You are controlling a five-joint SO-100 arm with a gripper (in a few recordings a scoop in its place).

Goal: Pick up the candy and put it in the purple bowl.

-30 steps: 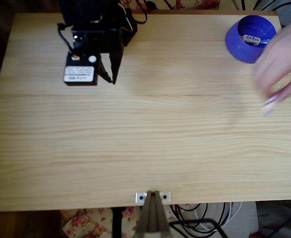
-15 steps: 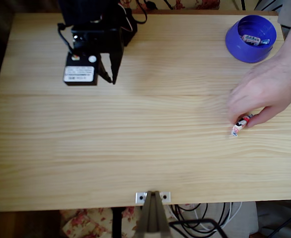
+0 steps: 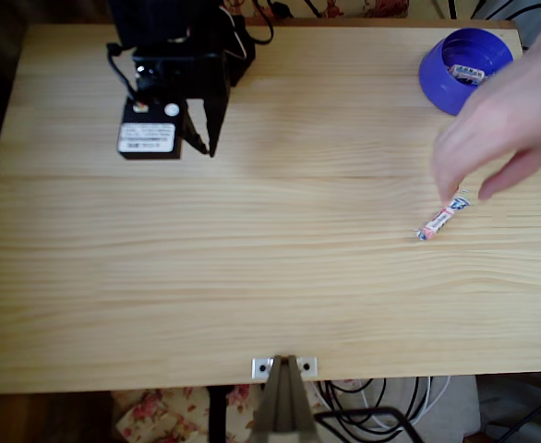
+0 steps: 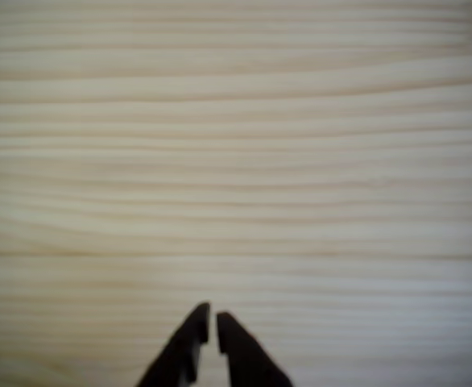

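A small wrapped candy [image 3: 441, 220], pink and white, lies on the wooden table at the right of the overhead view. A person's hand [image 3: 506, 120] hovers just above it, apart from it. The purple bowl [image 3: 462, 69] stands at the far right corner with another wrapped candy [image 3: 467, 73] inside. My black gripper [image 3: 204, 138] rests at the far left by the arm's base, far from the candy. In the wrist view its fingertips [image 4: 212, 322] nearly touch, with nothing between them, over bare wood.
The arm's black base and a labelled motor [image 3: 149, 137] sit at the table's far left. A metal clamp [image 3: 284, 369] holds a stand at the near edge. Cables hang below the table's near and far edges.
The hand brought a candy onto the table, set it down at the right, and is still close to it. The arm has not moved.
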